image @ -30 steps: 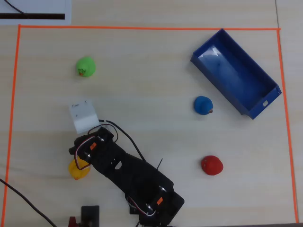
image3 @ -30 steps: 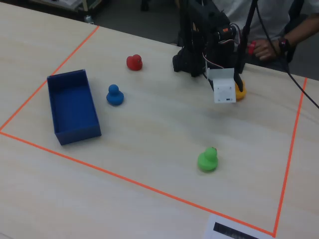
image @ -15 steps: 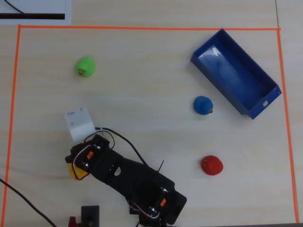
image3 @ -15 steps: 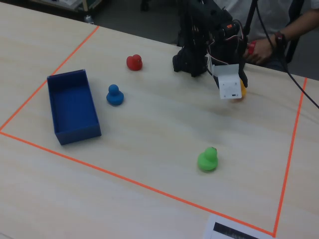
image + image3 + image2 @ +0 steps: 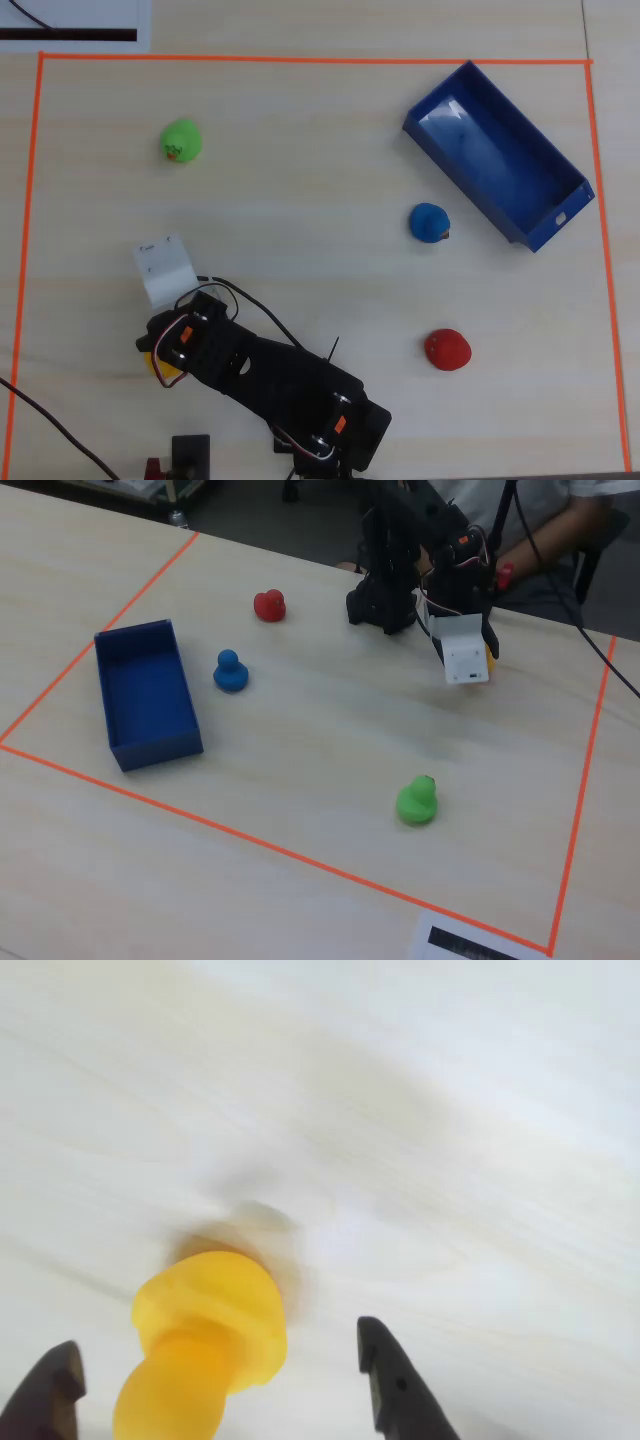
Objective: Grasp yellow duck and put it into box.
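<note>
The yellow duck (image 5: 210,1330) fills the lower left of the wrist view, standing on the pale wooden table between my two dark fingers. My gripper (image 5: 218,1340) is open around it, with a gap on each side. In the overhead view only a yellow sliver of the duck (image 5: 153,364) shows under the black arm, at the lower left, just below the white wrist housing (image 5: 165,270). The fixed view shows a bit of the duck (image 5: 489,661) behind that housing. The box (image 5: 490,150), a blue low-walled tray, lies empty at the upper right of the overhead view, far from my gripper.
A green duck (image 5: 181,140), a blue duck (image 5: 429,222) close to the box, and a red duck (image 5: 446,349) stand inside the orange tape border (image 5: 300,59). The arm's base (image 5: 320,430) sits at the bottom edge. A person's arm (image 5: 545,520) shows behind the table.
The arm has swung left in the overhead view and lowered over the yellow duck, covering more of it. The white wrist housing shifted left with it. Other ducks and the box stayed put.
</note>
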